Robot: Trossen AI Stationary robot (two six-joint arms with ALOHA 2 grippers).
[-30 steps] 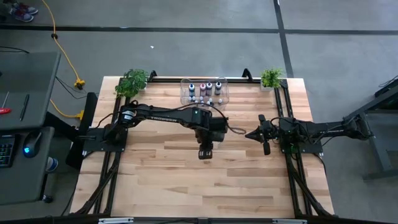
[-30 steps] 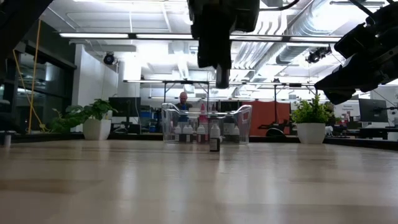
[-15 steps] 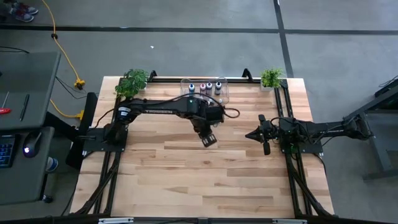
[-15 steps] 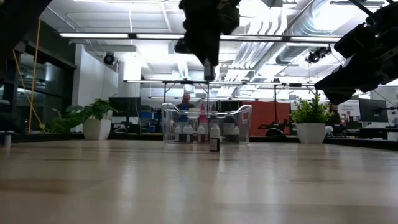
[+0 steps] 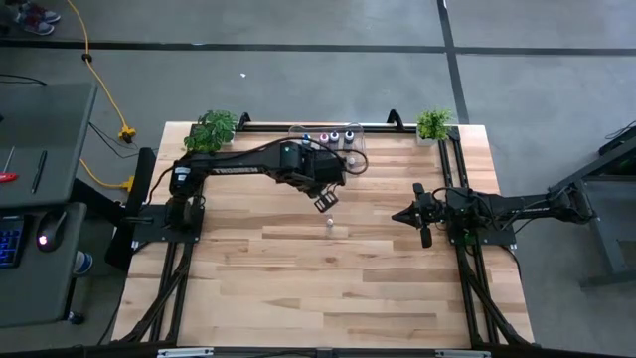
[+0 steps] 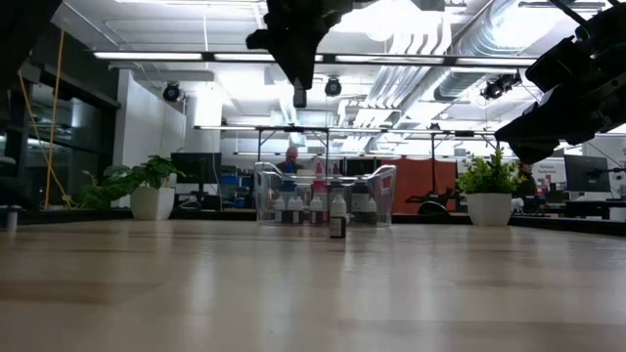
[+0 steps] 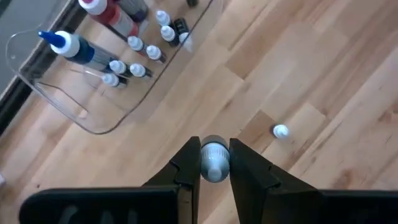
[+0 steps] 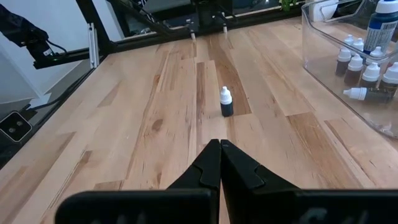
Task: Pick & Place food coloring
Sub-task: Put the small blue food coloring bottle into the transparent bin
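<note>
- Upper centre-left of the high view: my left gripper (image 5: 325, 202) hangs over the wood table (image 5: 258, 288), just in front of the clear bin (image 5: 358, 131); its fingers are clamped on a small whitish-grey bottle (image 7: 214, 163)
- Top centre: the rest of the food coloring (image 5: 333, 137) stands or lies inside the bin
- Centre of the frame: one small dark bottle with a white cap (image 5: 329, 227) stands alone upright on the bare wood, apart from both arms
- Centre-right: my right gripper (image 5: 397, 215) waits at the table's right edge, fingers pressed together, empty
- I judge the job barely begun or nearly finished; I cannot tell which way bottles are travelling
</note>
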